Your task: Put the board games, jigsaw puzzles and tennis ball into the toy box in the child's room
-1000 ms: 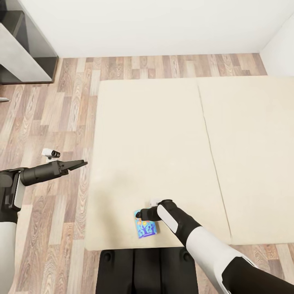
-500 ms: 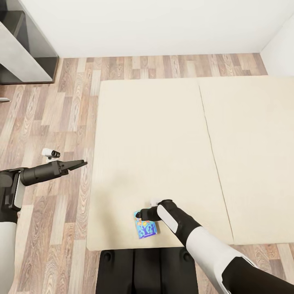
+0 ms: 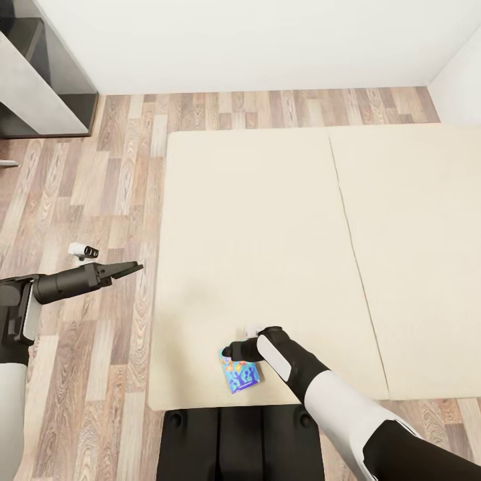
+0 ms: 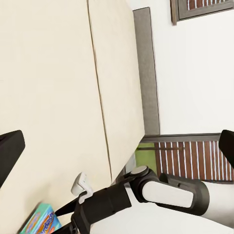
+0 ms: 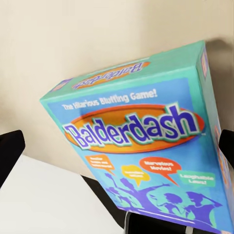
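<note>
A wood plank floor [image 3: 100, 194] surrounds the low wide bed with plain beige mattress [image 3: 267, 227]. Near its front edge lies the bright blue Balderdash board game box [image 3: 238, 375], directly below the right hand [image 3: 230, 350], whose finger spread I cannot tell. The left hand [image 3: 130, 268] hovers over the floor, fingers spread apart.

Beige bed [image 3: 267, 227] top open across nearly its whole surface, blue board game [image 3: 238, 374] at the near edge under the right gripper [image 3: 230, 350] the sole obstruction; plank floor [image 3: 100, 200] beside it open up to the shelf unit in the far corner.
</note>
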Controlling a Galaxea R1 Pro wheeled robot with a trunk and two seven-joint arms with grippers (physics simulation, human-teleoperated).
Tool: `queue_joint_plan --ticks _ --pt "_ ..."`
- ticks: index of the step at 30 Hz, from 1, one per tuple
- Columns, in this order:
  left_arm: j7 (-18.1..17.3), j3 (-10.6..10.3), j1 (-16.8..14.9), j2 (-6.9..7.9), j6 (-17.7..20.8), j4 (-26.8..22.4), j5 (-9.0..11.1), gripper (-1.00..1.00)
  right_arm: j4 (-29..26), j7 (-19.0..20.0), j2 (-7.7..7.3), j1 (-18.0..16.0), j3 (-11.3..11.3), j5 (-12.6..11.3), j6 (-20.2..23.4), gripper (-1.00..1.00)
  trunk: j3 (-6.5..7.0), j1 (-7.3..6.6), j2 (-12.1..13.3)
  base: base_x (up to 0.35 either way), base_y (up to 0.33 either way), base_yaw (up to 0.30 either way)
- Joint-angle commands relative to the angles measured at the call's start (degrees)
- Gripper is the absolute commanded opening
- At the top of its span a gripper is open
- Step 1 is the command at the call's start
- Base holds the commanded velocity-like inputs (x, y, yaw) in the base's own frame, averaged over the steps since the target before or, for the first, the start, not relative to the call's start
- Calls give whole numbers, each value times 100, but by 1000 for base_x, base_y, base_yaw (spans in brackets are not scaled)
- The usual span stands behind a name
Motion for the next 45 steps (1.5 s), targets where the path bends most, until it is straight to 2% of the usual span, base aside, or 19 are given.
queue_joint_plan --ticks 1,20,31,45 --pt "-24 0 -1 2 61 -1 -5 100 -6 -54 0 -4 18 -62 9 100 -6 3 -9 0 2 0" --pt "-24 0 -1 2 61 -1 -5 100 -3 -65 0 -4 16 -70 45 100 -6 3 -9 0 45 0" --pt "-24 0 -1 2 61 -1 -5 100 400 -71 0 -9 12 -79 83 100 -6 3 -9 0 0 0" --pt "-24 -1 -1 2 61 -1 -5 100 445 -71 0 -5 19 -79 60 100 -6 3 -9 0 0 0"
